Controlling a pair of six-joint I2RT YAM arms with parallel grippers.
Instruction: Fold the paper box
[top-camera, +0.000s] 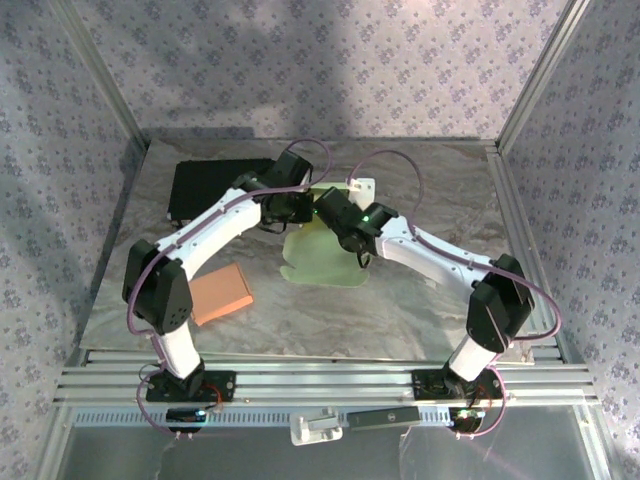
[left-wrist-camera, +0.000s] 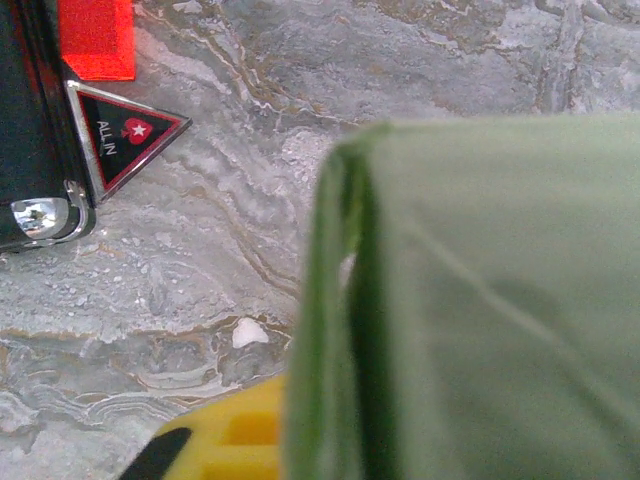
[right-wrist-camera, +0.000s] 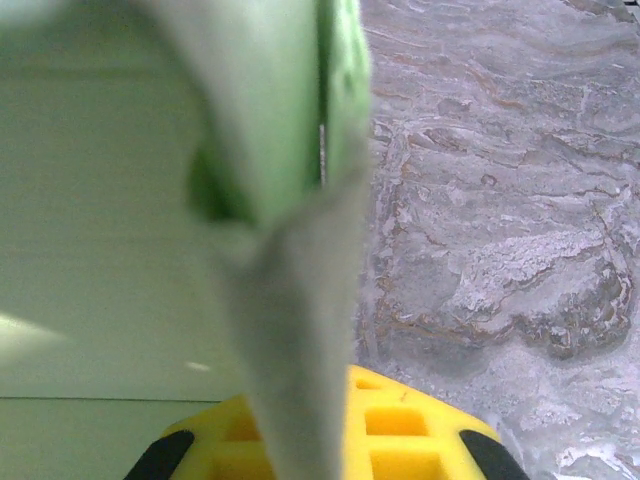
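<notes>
The pale green paper box (top-camera: 322, 252) is held partly folded above the middle of the marbled table, one wall lifted between the two wrists. My left gripper (top-camera: 298, 208) meets it from the back left. In the left wrist view a folded green wall (left-wrist-camera: 470, 300) runs down over the yellow fingers (left-wrist-camera: 235, 435), and the left gripper (left-wrist-camera: 300, 445) is just opening at that edge. My right gripper (top-camera: 332, 214) comes in from the right. In the right wrist view a green flap (right-wrist-camera: 290, 300) drops into the right gripper (right-wrist-camera: 320, 445), which is shut on it.
A black case (top-camera: 205, 190) sits at the back left, its metal-cornered edge (left-wrist-camera: 25, 150) close to my left wrist, with a triangular "ALL IN" badge (left-wrist-camera: 125, 135). An orange block (top-camera: 220, 293) lies front left. A small white object (top-camera: 360, 186) sits behind the box. Frame posts border the table.
</notes>
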